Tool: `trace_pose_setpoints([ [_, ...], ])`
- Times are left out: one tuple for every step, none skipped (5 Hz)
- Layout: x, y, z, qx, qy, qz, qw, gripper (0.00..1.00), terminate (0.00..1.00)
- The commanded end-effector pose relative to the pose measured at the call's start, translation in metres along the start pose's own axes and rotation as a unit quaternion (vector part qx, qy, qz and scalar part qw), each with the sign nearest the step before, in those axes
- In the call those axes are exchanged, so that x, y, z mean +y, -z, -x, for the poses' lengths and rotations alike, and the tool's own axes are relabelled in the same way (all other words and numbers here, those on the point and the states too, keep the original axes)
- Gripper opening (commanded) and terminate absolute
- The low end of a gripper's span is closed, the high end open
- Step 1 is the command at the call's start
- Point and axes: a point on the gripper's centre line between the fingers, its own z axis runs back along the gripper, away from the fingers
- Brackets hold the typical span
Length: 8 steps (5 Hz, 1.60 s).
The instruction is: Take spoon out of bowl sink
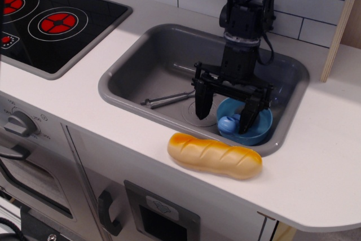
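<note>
The gripper (pixel 225 121) hangs low over the bowl (pixel 260 128) with its two fingers wide apart, one inside the bowl and one just outside its left edge. The blue handle of the spoon (pixel 228 122) shows between the fingers, resting in the bowl. The bowl sits in the sink (pixel 130 69). A fork (pixel 166 99) lies left of the bowl, and a bread loaf (pixel 214 155) lies just in front of the bowl on the counter (pixel 316 156).

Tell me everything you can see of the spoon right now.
Only the spoon's chunky light blue handle end shows, rounded and plastic-looking, lying over the near-left rim of the bowl in the sink. Its scoop is hidden behind the gripper, whose open fingers straddle the handle, one outside the bowl, one inside. Contact cannot be told.
</note>
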Motion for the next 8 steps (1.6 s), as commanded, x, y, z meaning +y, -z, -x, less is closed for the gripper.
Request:
trace_pose_setpoints([
  [-0.006,-0.029,0.006,-0.048,-0.002,0.004,0.9989,1.0,0.0],
  [-0.007,-0.03,0.005,-0.048,0.003,0.006,0.9988,0.0,0.0],
  [-0.008,-0.026,0.004,-0.049,-0.005,0.0,0.9988,0.0,0.0],
  [-0.008,-0.027,0.005,-0.052,-0.003,0.002,0.9986,0.0,0.0],
  [-0.008,-0.041,0.005,-0.058,0.004,0.021,0.9981,0.0,0.0],
  [-0.005,-0.059,0.002,-0.071,-0.006,0.042,0.9966,0.0,0.0],
  [0.0,-0.071,0.0,-0.079,-0.017,0.059,0.995,0.0,0.0],
  [0.009,-0.08,-0.005,-0.089,-0.044,0.073,0.9923,0.0,0.0],
])
